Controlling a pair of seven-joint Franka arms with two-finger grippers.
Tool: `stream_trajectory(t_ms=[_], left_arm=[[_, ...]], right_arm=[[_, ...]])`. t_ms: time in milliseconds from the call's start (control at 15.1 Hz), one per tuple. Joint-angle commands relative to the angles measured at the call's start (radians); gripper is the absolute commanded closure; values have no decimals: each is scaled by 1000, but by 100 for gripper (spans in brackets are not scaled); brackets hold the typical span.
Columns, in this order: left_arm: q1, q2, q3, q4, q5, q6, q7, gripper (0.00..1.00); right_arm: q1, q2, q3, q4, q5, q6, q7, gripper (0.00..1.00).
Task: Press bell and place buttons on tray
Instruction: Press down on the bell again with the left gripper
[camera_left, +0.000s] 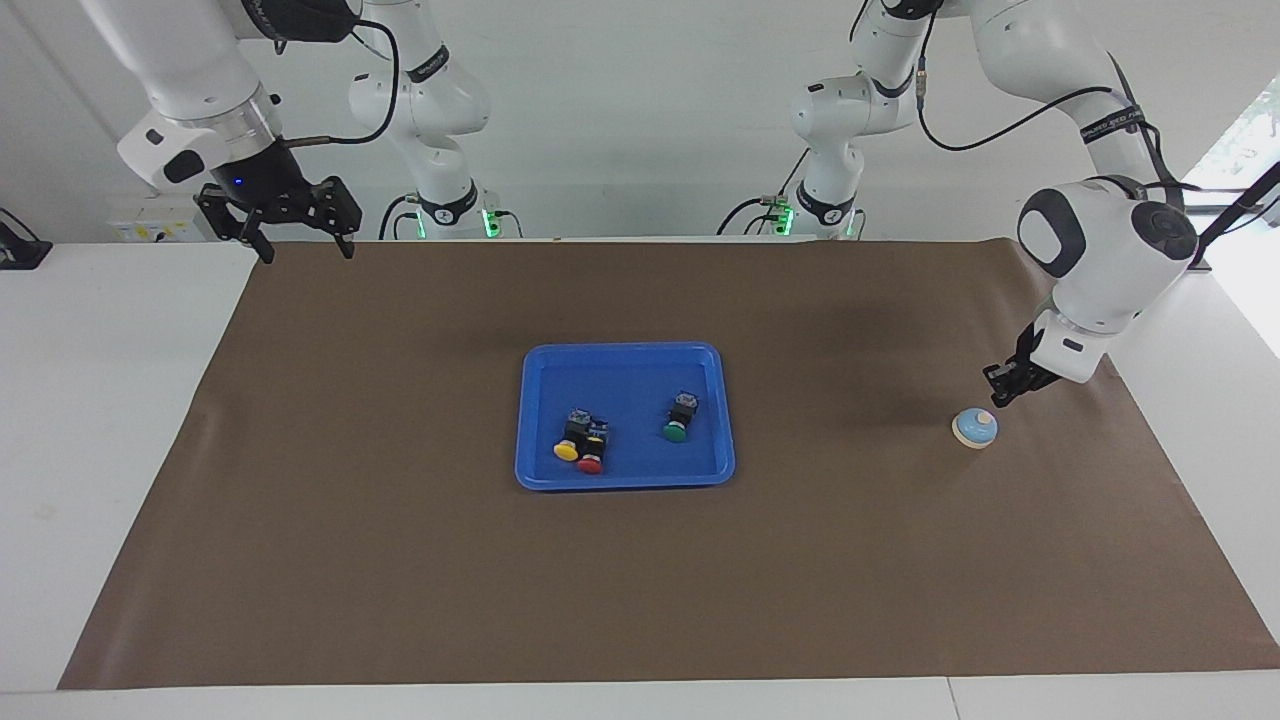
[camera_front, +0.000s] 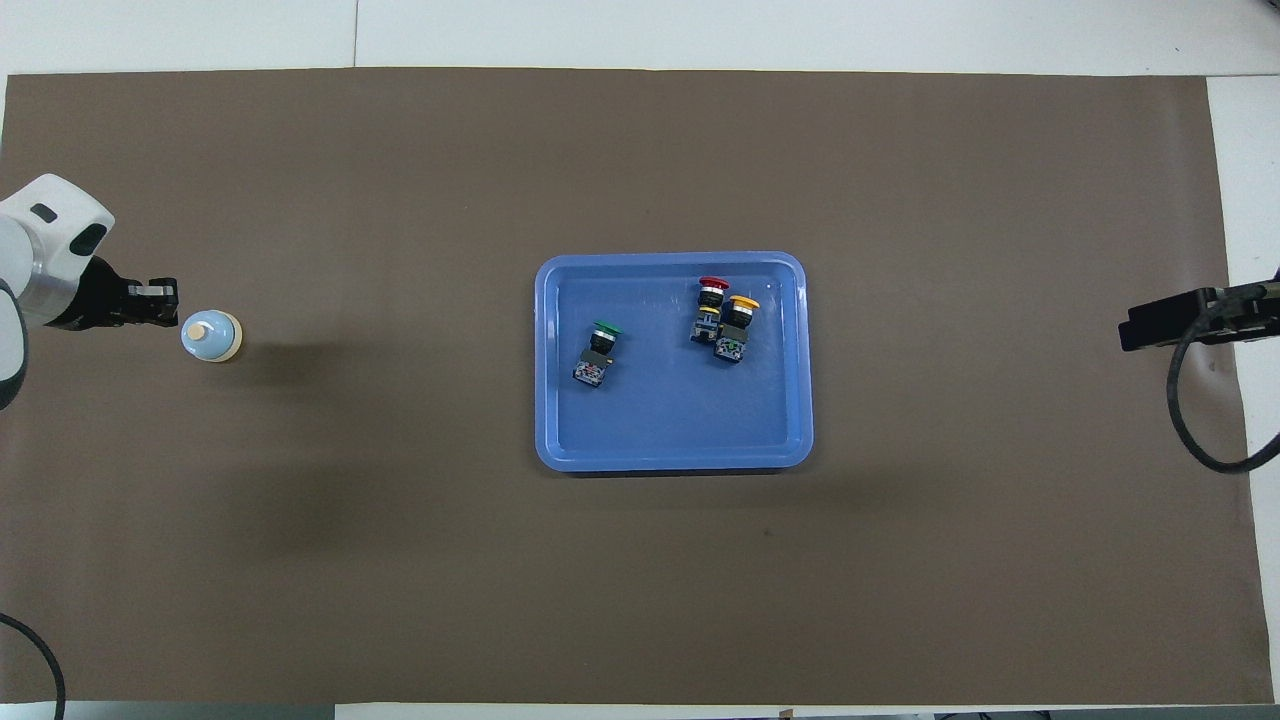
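The small light blue dome bell (camera_left: 974, 428) with its cream rim is seen on the brown mat toward the left arm's end of the table. The left gripper (camera_left: 1000, 388), fingertips closed together and holding nothing, is poised just beside it, at its one o'clock in the facing view. The rectangular bright blue plastic tray (camera_left: 530, 420) at mid-table is occupied by the green-capped button (camera_left: 677, 426), red-capped button (camera_left: 591, 461) and yellow-capped button (camera_left: 567, 450). The right gripper (camera_left: 297, 247), fingers spread wide, is kept waiting over the mat's edge.

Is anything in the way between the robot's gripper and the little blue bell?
No, nothing visible. The left gripper, shut, hangs just beside the bell, with only bare brown mat there.
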Motion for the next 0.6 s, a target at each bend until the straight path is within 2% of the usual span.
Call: stream_trajectory(t_ms=[0, 331, 529], left_arm=[[9, 3, 1, -39, -1, 35, 39, 100], [28, 12, 0, -80, -1, 99, 42, 100], [24, 61, 0, -86, -1, 159, 41, 100]], right_arm=[[-14, -5, 10, -5, -3, -6, -19, 0], [-16, -5, 10, -5, -3, -11, -19, 0], [-16, -5, 10, -5, -3, -11, -19, 0]])
